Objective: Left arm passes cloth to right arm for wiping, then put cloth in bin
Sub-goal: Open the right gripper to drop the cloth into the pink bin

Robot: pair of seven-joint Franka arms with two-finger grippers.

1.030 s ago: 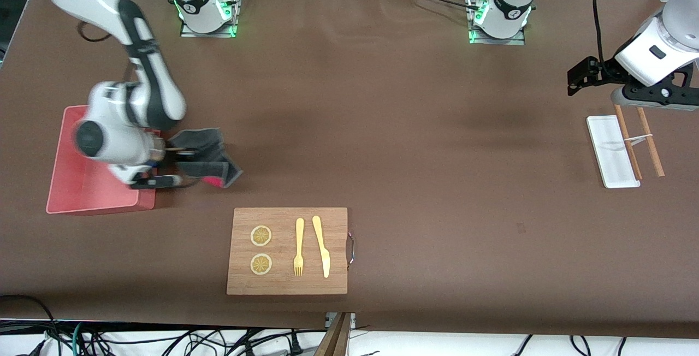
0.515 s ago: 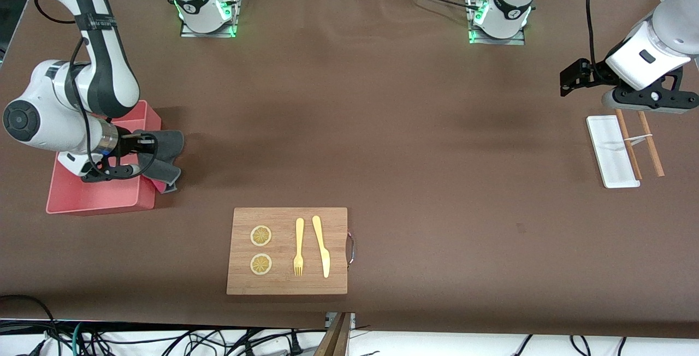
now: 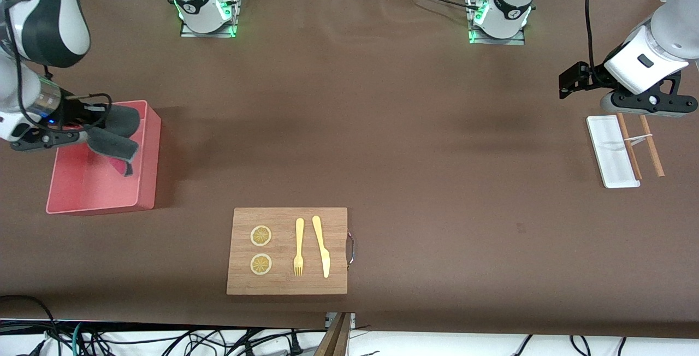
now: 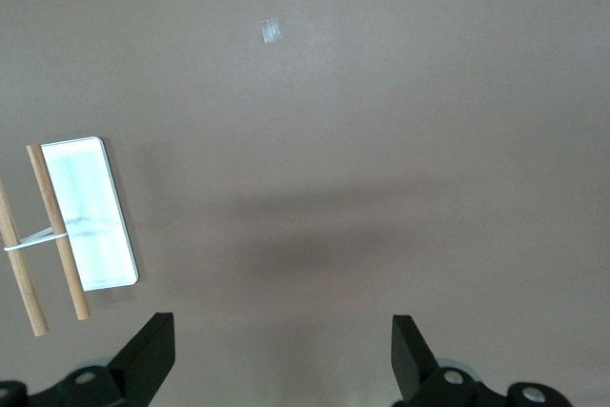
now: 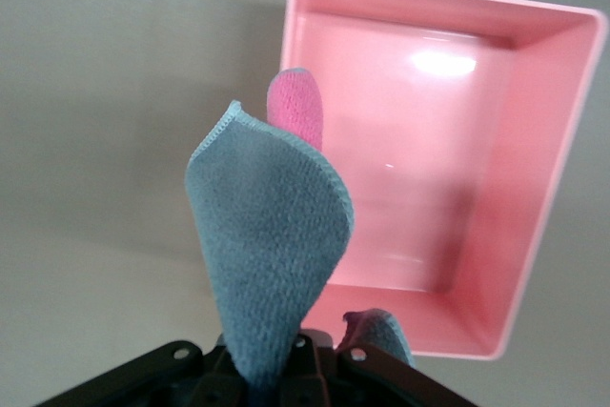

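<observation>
Right gripper (image 3: 90,121) clamped on cloth (image 3: 117,137), hanging over bin (image 3: 147,181). Left gripper (image 4: 284,355) wide open, empty, waiting above tray (image 3: 603,154).

Even overhead light, soft shadows on the table (image 3: 382,126), glare in the bin (image 5: 443,64).

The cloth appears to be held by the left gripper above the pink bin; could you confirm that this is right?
Not quite: the right gripper holds the cloth above the pink bin, as the front view shows. The left gripper hangs open near the white tray.
</observation>
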